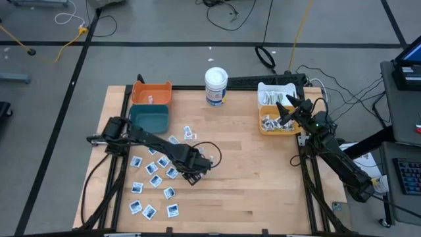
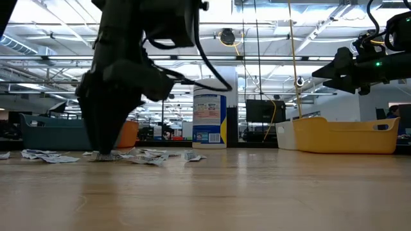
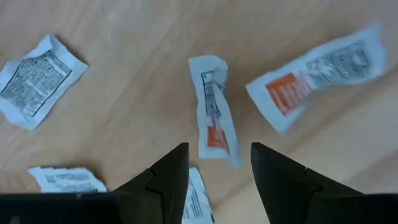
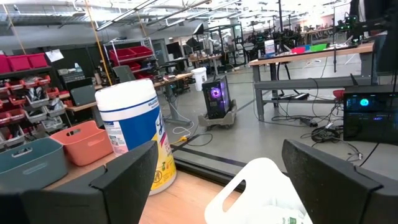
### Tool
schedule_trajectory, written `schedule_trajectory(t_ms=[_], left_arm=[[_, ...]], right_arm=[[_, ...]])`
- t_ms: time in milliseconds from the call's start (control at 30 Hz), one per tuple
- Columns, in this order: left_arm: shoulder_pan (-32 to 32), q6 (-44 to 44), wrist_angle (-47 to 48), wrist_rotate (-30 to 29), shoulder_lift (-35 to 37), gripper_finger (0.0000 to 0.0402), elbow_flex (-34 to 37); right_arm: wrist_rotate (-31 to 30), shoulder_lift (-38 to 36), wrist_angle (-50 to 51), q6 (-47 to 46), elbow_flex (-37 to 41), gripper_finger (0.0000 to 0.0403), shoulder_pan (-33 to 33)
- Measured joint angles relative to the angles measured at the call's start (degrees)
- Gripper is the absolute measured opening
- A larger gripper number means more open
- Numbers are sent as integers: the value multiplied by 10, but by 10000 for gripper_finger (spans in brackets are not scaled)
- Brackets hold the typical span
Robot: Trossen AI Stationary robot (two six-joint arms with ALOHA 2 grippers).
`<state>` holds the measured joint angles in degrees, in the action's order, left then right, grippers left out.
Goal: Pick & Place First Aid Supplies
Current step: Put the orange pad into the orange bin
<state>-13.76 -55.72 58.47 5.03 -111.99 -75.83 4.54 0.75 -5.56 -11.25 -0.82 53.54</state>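
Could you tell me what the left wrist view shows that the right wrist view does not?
Only the left wrist view shows packets lying on the wooden table: a narrow packet with an orange mark just ahead of the open left gripper, a wider orange-marked packet and a printed white sachet.

Only the right wrist view shows the white tub, the orange bin, the teal bin, a white bin's handle and the room beyond, past the open right gripper.

Both share dark fingers standing apart with nothing between them.
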Motion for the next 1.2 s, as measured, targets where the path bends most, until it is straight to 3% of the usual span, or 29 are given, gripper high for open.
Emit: schedule_trajectory(t_ms=[333,733,933,1200], left_arm=[[-1,0,-18,-22,-13,165,0],[-1,7,-18,-21,-13,9,6],[3,38,-18,-5,-4,4,7],[36,89,-12,-8,76,3,7]], right_arm=[[0,0,0,0,0,337,0],[0,0,0,0,0,337,0],[0,0,0,0,0,337,0],[0,0,0,0,0,337,0]])
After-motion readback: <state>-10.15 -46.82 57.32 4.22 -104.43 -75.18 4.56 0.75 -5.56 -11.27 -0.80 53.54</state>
